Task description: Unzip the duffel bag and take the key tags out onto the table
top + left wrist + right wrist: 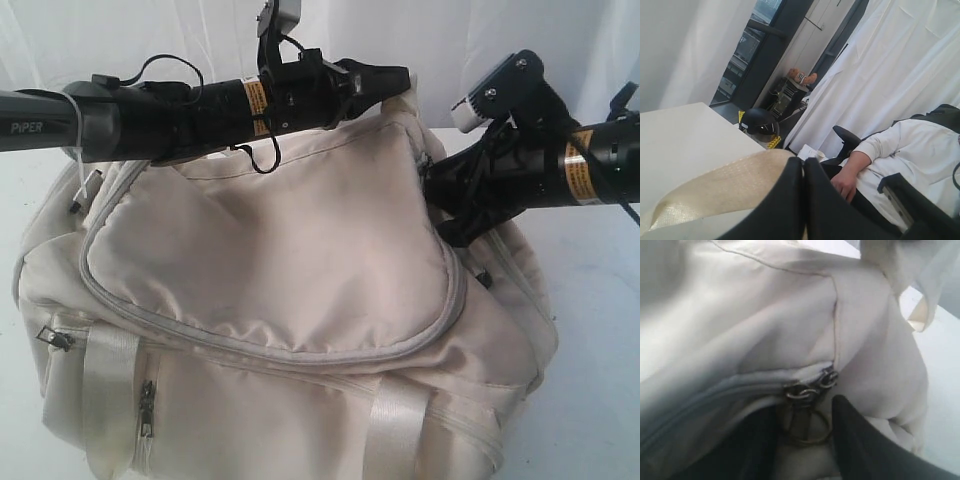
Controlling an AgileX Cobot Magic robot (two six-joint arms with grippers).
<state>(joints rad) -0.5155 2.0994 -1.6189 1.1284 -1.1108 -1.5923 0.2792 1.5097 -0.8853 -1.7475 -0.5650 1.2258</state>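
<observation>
- The left pincer (803, 167) is closed tight on a shiny cream webbing strap (715, 187), which comes up from the side to its black fingers.
- The right pincer (804, 412) stands about half open. A brass-coloured ring-shaped zipper pull (807, 429) lies between its fingers, at the end of the grey curved zipper (715, 395). Whether the fingers press on the pull, I cannot tell.
- The large cream fabric duffel bag (280, 250) lies just under both pincers, and its flap zipper looks closed.
- The wide plain white table (600, 330) carries the bag and goes on beyond the left pincer.
- Ahead of the left pincer the room shows white curtains (890, 65), a dark window frame (771, 55), a black round helmet-like object (759, 122) and a seated person in a white shirt (910, 150).
</observation>
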